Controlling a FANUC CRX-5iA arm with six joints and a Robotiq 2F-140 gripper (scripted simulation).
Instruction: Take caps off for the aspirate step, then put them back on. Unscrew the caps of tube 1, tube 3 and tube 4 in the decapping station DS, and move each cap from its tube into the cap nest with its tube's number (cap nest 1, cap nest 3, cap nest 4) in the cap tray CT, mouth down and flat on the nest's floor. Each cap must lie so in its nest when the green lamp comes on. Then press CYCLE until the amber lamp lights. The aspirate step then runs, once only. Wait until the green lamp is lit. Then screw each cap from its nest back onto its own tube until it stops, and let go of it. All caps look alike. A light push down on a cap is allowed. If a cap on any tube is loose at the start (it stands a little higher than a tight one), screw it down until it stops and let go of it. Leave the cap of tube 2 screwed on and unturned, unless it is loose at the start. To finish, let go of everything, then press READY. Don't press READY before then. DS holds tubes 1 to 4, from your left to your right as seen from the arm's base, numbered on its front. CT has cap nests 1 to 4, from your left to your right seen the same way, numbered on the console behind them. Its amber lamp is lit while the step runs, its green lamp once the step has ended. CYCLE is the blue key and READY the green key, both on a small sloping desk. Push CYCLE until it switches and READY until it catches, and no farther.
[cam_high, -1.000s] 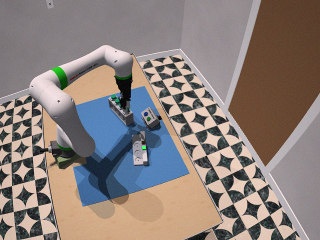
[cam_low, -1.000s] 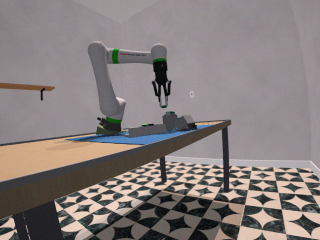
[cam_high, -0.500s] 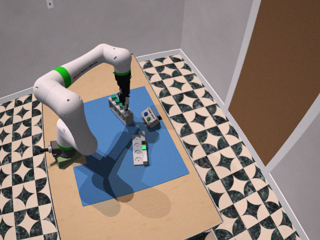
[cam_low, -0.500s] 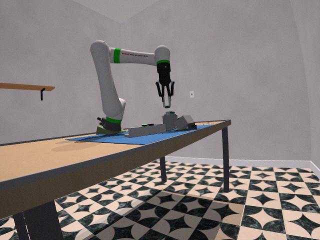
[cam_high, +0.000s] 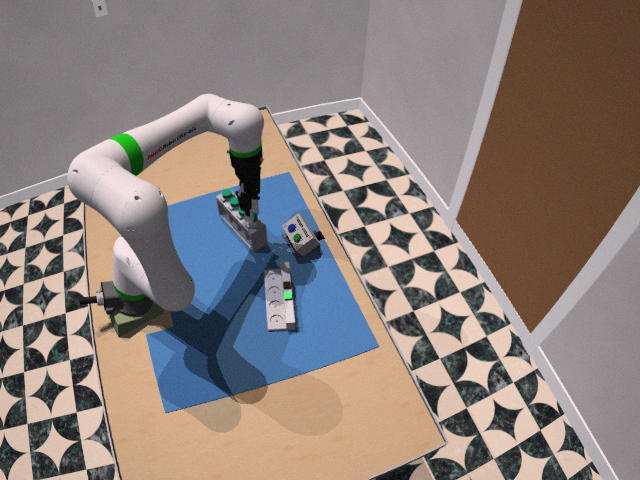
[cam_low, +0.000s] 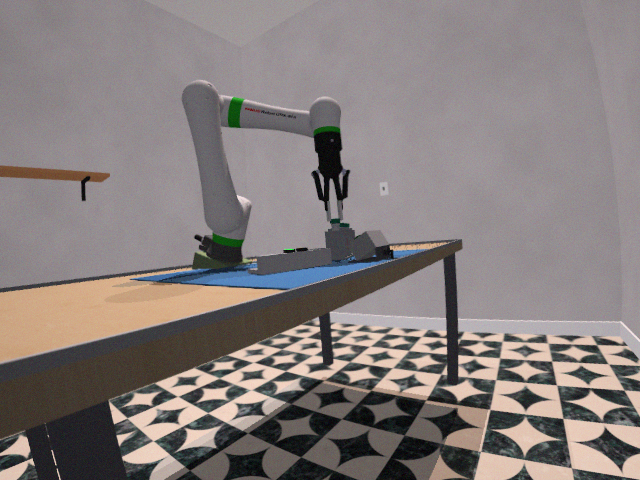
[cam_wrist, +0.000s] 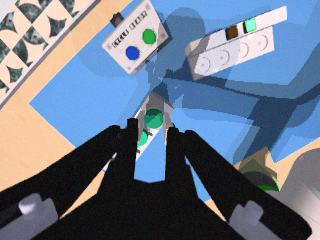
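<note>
Holding a green cap between narrow fingers, your gripper hangs over the rack's end tube, probably for screwing back; green lamp lit.

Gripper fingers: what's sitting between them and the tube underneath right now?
A green cap, clamped in the gripper, right above the end tube of the decapping station. The wrist view shows it best.

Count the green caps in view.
4. Three caps sit on tubes in the decapping station; the fourth cap is clamped in the gripper over the end tube nearest the cap tray. Nests hold none.
</note>
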